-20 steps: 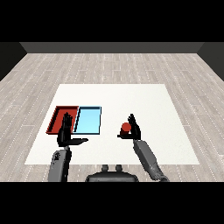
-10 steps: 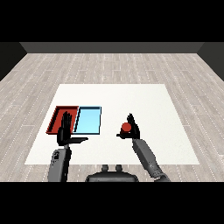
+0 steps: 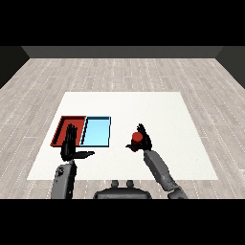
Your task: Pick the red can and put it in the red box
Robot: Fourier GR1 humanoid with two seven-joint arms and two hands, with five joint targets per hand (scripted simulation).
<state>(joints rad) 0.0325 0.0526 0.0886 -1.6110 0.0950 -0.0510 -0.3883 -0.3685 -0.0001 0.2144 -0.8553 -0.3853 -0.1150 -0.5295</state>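
Fingers (image 3: 143,136) of right hand (image 3: 142,142) extend alongside unlabelled red can (image 3: 137,138).

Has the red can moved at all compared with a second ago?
Yes, slightly. The red can has shifted a little forward and left, still right of the light blue tray, with the right hand open beside it.

The table (image 3: 143,110) is plain white, set on a floor (image 3: 119,72) of pale grey wood-grain planks. The red tray (image 3: 61,129) lies beside the light blue tray (image 3: 98,131). The can (image 3: 137,137) is red. Both hands, left (image 3: 71,148) and right (image 3: 142,141), are black on grey forearms.
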